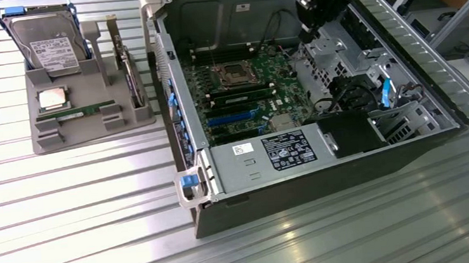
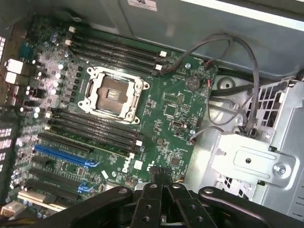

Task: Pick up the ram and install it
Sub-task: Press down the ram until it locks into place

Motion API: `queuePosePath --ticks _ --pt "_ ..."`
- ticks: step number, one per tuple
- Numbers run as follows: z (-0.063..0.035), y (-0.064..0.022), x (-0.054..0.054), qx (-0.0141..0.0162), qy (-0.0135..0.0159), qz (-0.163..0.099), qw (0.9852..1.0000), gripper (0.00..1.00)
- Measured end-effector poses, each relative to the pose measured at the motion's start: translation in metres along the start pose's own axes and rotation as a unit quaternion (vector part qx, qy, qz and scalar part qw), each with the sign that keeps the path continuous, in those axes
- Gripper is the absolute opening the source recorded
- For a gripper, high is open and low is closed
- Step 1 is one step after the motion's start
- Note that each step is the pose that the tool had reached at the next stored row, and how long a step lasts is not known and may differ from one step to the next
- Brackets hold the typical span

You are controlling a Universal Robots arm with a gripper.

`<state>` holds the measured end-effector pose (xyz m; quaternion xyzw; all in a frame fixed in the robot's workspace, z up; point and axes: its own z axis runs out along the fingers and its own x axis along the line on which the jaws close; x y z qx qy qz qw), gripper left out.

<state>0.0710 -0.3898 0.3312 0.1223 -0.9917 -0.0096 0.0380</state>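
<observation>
The fingers [image 2: 164, 183] are closed and hold nothing, hanging above the open case [image 1: 406, 145] over its motherboard [image 2: 161, 109]. Below them lie the empty socket [image 2: 114, 92] and black memory slots [image 2: 95, 128]. Outside the case, on the counter [image 1: 80, 209], the ram [image 1: 88, 110] lies in the grey holder [image 1: 89, 128], just beside the processor [image 1: 53, 98].

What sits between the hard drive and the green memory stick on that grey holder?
In the exterior view, the square silver processor chip lies between the hard drive and the ram on the grey holder.
</observation>
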Motion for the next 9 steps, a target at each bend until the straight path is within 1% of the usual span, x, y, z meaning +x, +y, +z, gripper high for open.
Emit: queuePosePath --ticks 2,4,5,6,7,9 --pt "0.0002 0.0000 0.0000 -0.0023 -0.0009 0.031 0.9995 0.11" --pt "0.0003 0.0000 -0.0001 -0.0037 -0.0014 0.050 0.9987 0.11" --pt "0.0004 0.0000 -0.0001 -0.0049 -0.0019 0.066 0.9978 0.11" --pt "0.0005 0.0000 0.0000 -0.0065 -0.0025 0.089 0.9960 0.11" --pt "0.0005 0.0000 -0.0001 -0.0076 -0.0029 0.104 0.9945 0.11" --pt "0.0005 0.0000 -0.0001 -0.0076 -0.0030 0.104 0.9945 0.11"
